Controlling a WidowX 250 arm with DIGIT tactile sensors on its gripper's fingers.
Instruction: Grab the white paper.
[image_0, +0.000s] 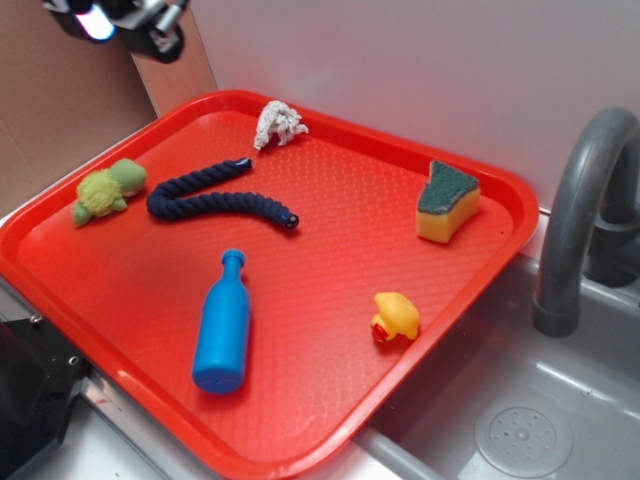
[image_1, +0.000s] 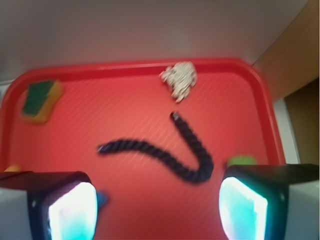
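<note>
The white paper (image_0: 278, 123) is a small crumpled off-white wad at the far edge of the red tray (image_0: 330, 400). In the wrist view the white paper (image_1: 179, 79) lies near the tray's (image_1: 125, 90) top rim, far ahead of the fingers. My gripper (image_0: 118, 18) hangs high above the tray's far left corner, mostly cut off by the frame. In the wrist view my gripper (image_1: 157, 205) is open and empty, with its glowing pads (image_1: 72, 212) wide apart.
A dark blue rope (image_0: 215, 200) lies mid-tray, also in the wrist view (image_1: 175, 155). A green plush turtle (image_0: 108, 190) sits left, a blue bottle (image_0: 224, 325) front, a yellow duck (image_0: 396, 316) right, a sponge (image_0: 447, 201) far right. A sink (image_0: 520, 420) and grey faucet (image_0: 585, 220) stand beyond.
</note>
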